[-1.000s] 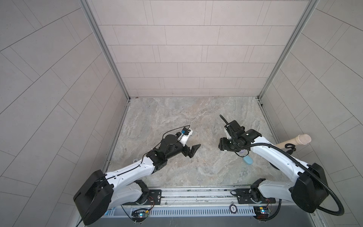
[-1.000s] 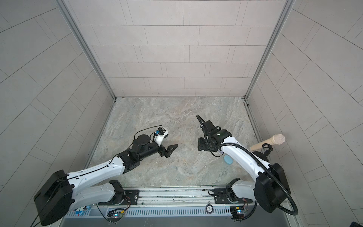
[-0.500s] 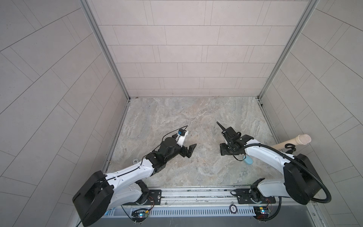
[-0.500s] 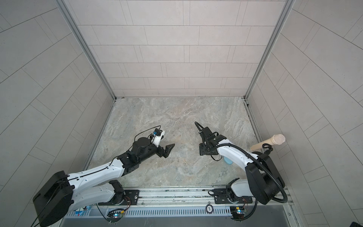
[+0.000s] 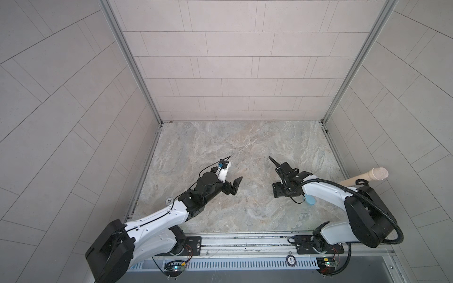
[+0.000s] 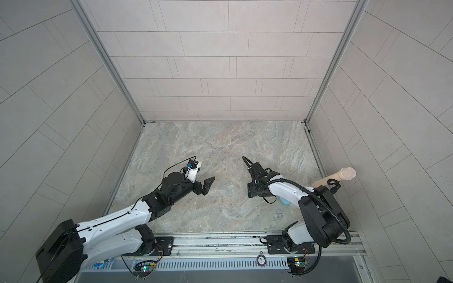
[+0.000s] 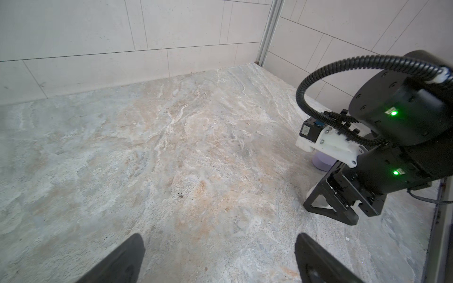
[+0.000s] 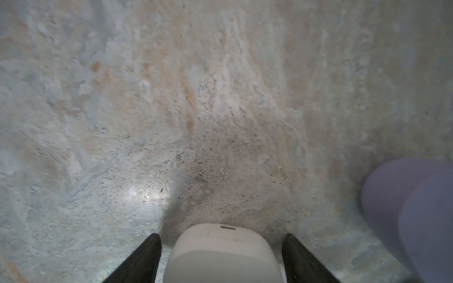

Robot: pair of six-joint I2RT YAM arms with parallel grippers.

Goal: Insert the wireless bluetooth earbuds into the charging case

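Straddling white case (image 8: 220, 254) with gaps, right end effector (image 8: 221, 236) spread | lilac case (image 8: 411, 215) near | left end effector (image 7: 219, 236) spread wide, empty

A marbled grey-beige table (image 5: 245, 147) sits between pale tiled walls (image 5: 232, 61) joined by metal corner posts (image 5: 132, 63). A beige mic (image 5: 367, 174) juts out at the table's right edge, its head toward the wall. A metal rail (image 5: 245, 241) and a slotted strip (image 5: 245, 264) run along the near edge.
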